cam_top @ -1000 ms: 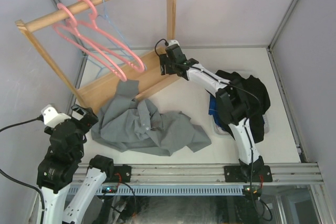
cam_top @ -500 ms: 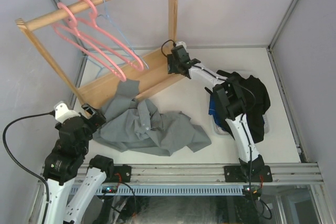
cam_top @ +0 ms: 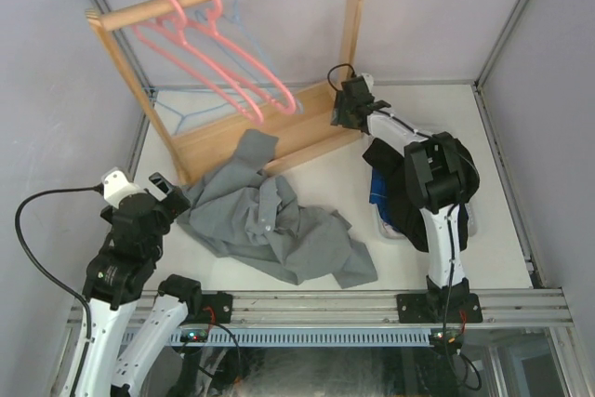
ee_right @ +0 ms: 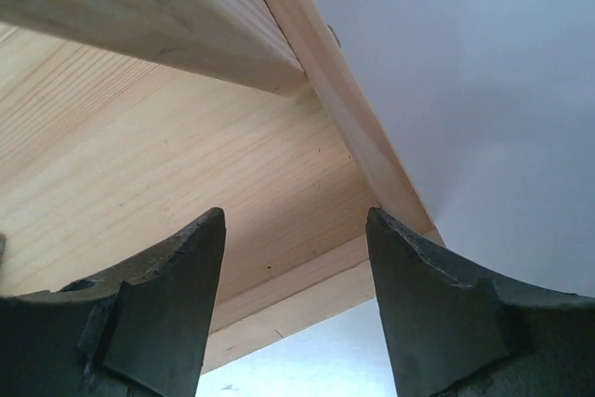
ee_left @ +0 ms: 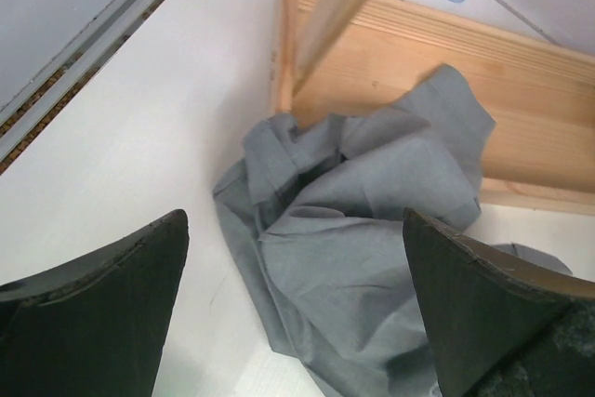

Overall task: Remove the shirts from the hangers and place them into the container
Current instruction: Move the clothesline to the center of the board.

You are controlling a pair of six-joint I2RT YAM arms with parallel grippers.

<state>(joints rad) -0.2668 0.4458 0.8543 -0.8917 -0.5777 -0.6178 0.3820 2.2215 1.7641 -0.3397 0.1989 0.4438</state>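
Observation:
A crumpled grey shirt (cam_top: 274, 230) (ee_left: 372, 230) lies on the table, its top against the wooden rack's base. Two pink hangers (cam_top: 223, 53) and a light-blue wire hanger (cam_top: 183, 116) hang bare on the rail. My left gripper (cam_top: 165, 194) (ee_left: 293, 220) is open well above the shirt's left edge. My right gripper (cam_top: 346, 111) (ee_right: 296, 216) is part open at the right end of the rack's base. A black shirt (cam_top: 469, 178) and a blue plaid one (cam_top: 376, 194) lie in the white container (cam_top: 472, 222), which they mostly hide.
The wooden rack (cam_top: 307, 141) (ee_left: 521, 72) (ee_right: 186, 165) stands across the back of the table, its upright close to my right wrist. Walls with metal frame posts close the table on three sides. My right arm reaches over the container.
The rack has slid to the right along with my right gripper, dragging the grey shirt's top edge that way. My left gripper has moved slightly right and down.

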